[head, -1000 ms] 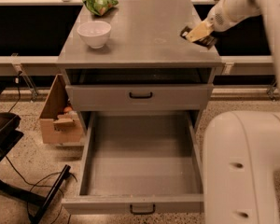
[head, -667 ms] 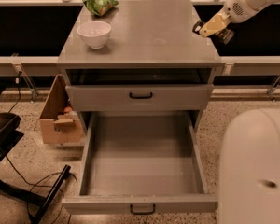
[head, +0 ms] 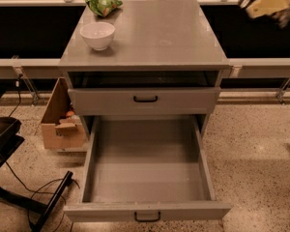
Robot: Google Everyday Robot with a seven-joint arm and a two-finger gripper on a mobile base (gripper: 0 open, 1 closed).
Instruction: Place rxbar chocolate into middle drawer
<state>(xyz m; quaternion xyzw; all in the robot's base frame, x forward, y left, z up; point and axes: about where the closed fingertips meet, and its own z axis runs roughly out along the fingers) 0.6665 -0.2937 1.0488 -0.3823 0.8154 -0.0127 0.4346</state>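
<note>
Gripper high at top right, off the cabinet; it holds something. Rxbar chocolate seems the dark blur there. Carry it over the open middle drawer and lower well inside before releasing.

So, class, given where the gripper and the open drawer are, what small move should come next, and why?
Probably bring the gripper down toward the middle drawer. The gripper is at the top right, beyond the edge of the cabinet, while the drawer stands pulled out and empty. It holds the rxbar chocolate.
</note>
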